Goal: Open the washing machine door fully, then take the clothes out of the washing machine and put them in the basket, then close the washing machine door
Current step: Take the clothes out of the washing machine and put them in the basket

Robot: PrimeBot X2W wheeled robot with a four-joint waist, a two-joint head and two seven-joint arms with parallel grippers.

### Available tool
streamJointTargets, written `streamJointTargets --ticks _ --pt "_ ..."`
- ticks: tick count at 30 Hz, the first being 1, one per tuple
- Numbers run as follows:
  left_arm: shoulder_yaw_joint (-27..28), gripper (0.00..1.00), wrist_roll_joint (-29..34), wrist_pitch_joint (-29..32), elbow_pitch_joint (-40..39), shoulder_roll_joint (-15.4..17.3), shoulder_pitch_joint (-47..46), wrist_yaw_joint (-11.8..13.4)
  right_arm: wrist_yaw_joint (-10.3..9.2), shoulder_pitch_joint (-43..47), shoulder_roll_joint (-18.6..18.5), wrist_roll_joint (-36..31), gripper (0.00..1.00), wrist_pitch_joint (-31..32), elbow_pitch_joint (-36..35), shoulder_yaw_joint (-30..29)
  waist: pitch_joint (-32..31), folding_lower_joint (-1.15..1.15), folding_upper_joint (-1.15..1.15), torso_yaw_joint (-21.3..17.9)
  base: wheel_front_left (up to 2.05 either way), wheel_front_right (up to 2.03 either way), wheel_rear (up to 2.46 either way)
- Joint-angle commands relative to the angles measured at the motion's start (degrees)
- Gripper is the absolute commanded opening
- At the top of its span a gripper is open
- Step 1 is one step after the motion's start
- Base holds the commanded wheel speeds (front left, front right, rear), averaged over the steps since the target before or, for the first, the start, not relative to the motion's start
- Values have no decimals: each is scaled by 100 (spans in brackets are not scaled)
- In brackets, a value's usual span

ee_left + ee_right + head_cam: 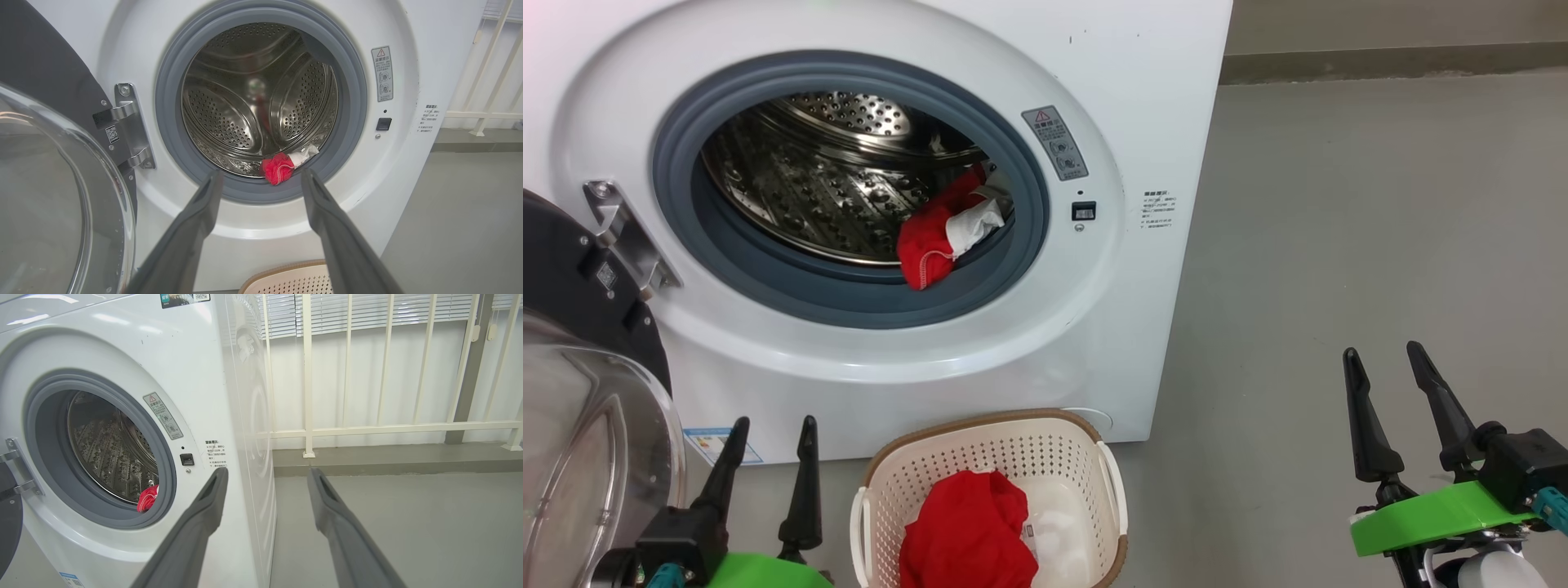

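The washing machine (1143,98) stands with its door (580,425) swung wide to the left, glass bowl facing me. One piece of the clothes (935,233), red with a white part, lies on the drum's front lip over the grey gasket (282,167) (147,498). Another red piece (968,531) lies in the cream basket (1111,482) on the floor below the opening. My left gripper (774,433) is open and empty beside the basket's left, fingers toward the drum (261,179). My right gripper (1387,367) is open and empty, off to the machine's right (267,479).
Grey floor (1339,245) stretches right of the machine. A white railing (306,375) and a low kerb (388,461) run behind it. The open door's hinge (625,237) sits at the opening's left.
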Motion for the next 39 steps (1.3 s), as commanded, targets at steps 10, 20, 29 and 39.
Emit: streamJointTargets --ticks 10,20,29,39 --pt "189 100 40 -69 -94 69 -87 -24 37 -146 -26 7 100 -36 -151 177 63 0 0 -6 0 0 0" --pt "149 100 60 -69 32 64 -260 -77 37 -203 -26 71 100 -36 -145 240 194 0 0 -18 0 0 0" --pt "87 100 10 -69 201 150 -890 -127 37 -452 -26 52 100 -36 -250 257 719 0 0 -14 0 0 0" --pt "-85 100 -110 -69 515 295 -1887 -170 37 -813 -26 -31 100 -36 -358 291 1436 0 0 -40 0 0 0"
